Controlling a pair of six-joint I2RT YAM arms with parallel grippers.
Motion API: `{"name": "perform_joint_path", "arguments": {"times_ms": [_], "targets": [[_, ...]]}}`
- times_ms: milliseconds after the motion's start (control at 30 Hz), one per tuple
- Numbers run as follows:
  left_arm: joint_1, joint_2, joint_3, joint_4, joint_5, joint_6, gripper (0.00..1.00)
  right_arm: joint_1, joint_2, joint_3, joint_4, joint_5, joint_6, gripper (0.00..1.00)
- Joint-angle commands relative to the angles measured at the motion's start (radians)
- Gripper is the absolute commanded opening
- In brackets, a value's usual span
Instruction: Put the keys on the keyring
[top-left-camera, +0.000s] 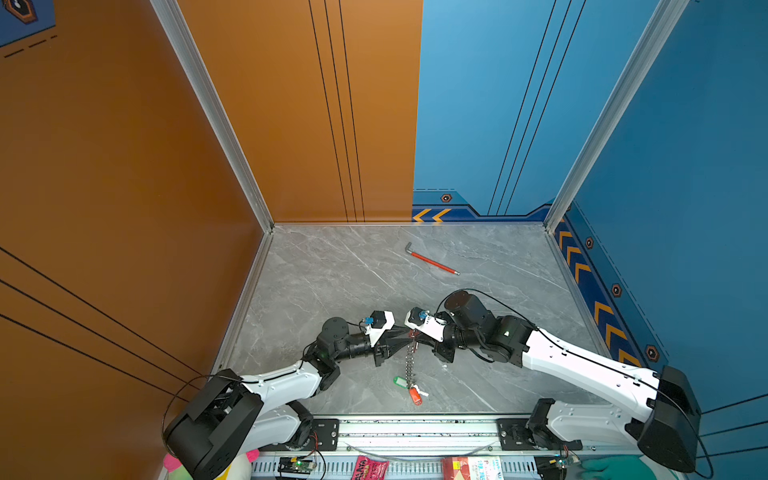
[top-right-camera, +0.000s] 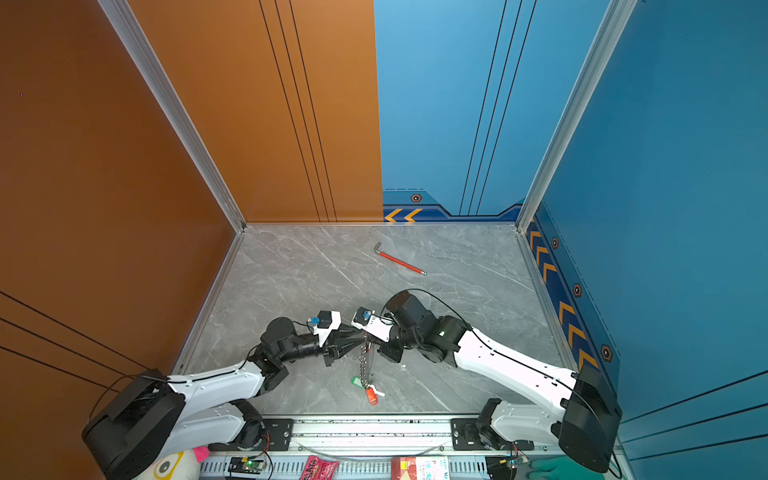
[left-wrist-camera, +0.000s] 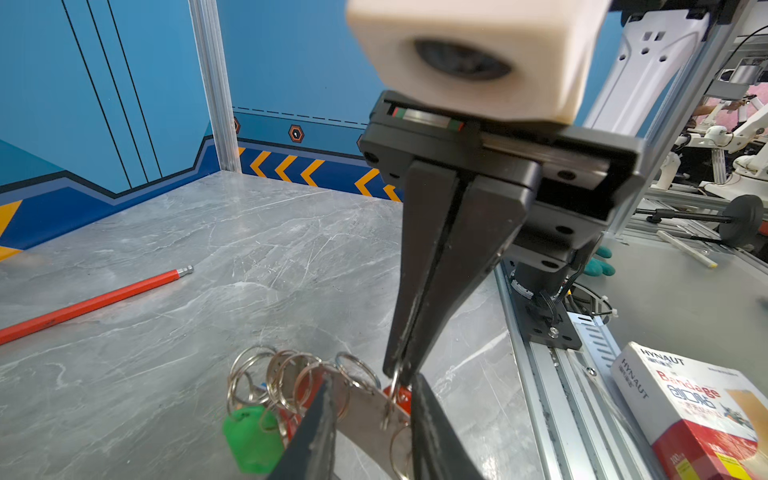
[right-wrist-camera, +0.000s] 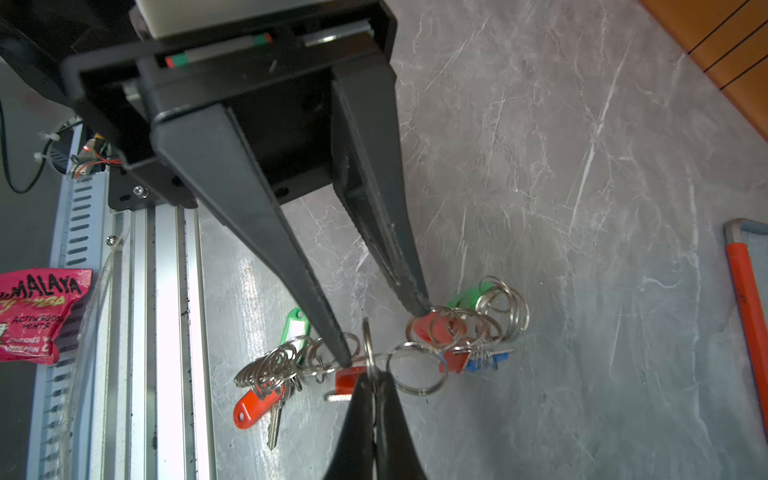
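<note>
Right gripper (left-wrist-camera: 398, 371) clamped tight on one ring of keyring (top-left-camera: 411, 360). Left gripper (right-wrist-camera: 382, 336) narrowly parted, fingers (right-wrist-camera: 249, 232) either side of keyring's flat grey hoop, just opposite. Chain hangs below both grippers; orange-tagged key (top-left-camera: 414, 395) and green tag (top-left-camera: 400, 381) at its bottom end.

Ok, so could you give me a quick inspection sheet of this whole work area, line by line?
Surface: grey marble-look tabletop, no spills seen.
Job's things: keyring hangs as a chain of metal rings between the grippers; orange-tagged key and green tag at its lower end; blue tag among the rings.
Clutter: red-sleeved hex wrench lies alone near the back; mints packet and bandage box sit off the table in front.
Grippers: right gripper shut on a ring of the keyring; left gripper open, jaws astride it.
Cables: black cable arcs over the table on the right, clear of the keyring.
Surroundings: orange wall panel, blue wall panel, aluminium rail in front.
</note>
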Motion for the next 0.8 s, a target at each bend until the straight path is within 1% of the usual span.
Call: {"name": "perform_joint_path", "arguments": {"times_ms": [0,167,367,633,767], "targets": [[0.002,-0.005,0.026,-0.014,0.017,0.013,0.30,0.015,0.021,0.070,-0.100,0.067,-0.043,0.00],[0.000,0.013,0.036,-0.014,0.048,0.007,0.24,0.025,0.049,0.120,-0.134,0.073,-0.067,0.00],[0.001,0.027,0.043,-0.014,0.066,0.001,0.23,0.028,0.066,0.141,-0.138,0.068,-0.081,0.00],[0.002,0.042,0.050,-0.012,0.064,-0.004,0.09,0.027,0.060,0.140,-0.132,0.070,-0.086,0.00],[0.002,0.042,0.051,-0.012,0.064,-0.009,0.08,0.024,0.048,0.131,-0.110,0.062,-0.076,0.00]]}}
